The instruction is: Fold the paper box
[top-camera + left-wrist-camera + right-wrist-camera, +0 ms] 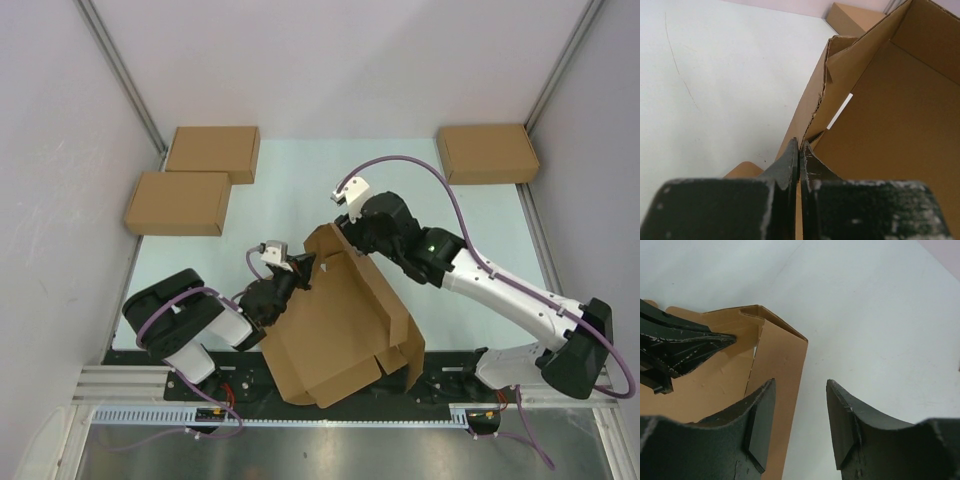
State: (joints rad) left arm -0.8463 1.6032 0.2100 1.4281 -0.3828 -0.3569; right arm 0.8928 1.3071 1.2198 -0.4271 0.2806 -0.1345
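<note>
The paper box lies partly folded at the near middle of the table, its walls raised and its flaps spread toward the front edge. My left gripper is shut on the edge of the box's far wall; in the left wrist view the fingers pinch the cardboard wall. My right gripper hangs open over the box's far corner. In the right wrist view its jaws stand apart, the left one over the box's outer wall, the right one over bare table. The left gripper's fingers show there too.
Two flat closed cardboard boxes lie at the far left, and a third at the far right, also seen as a closed box in the left wrist view. White walls enclose the table. The arm bases stand along the near edge.
</note>
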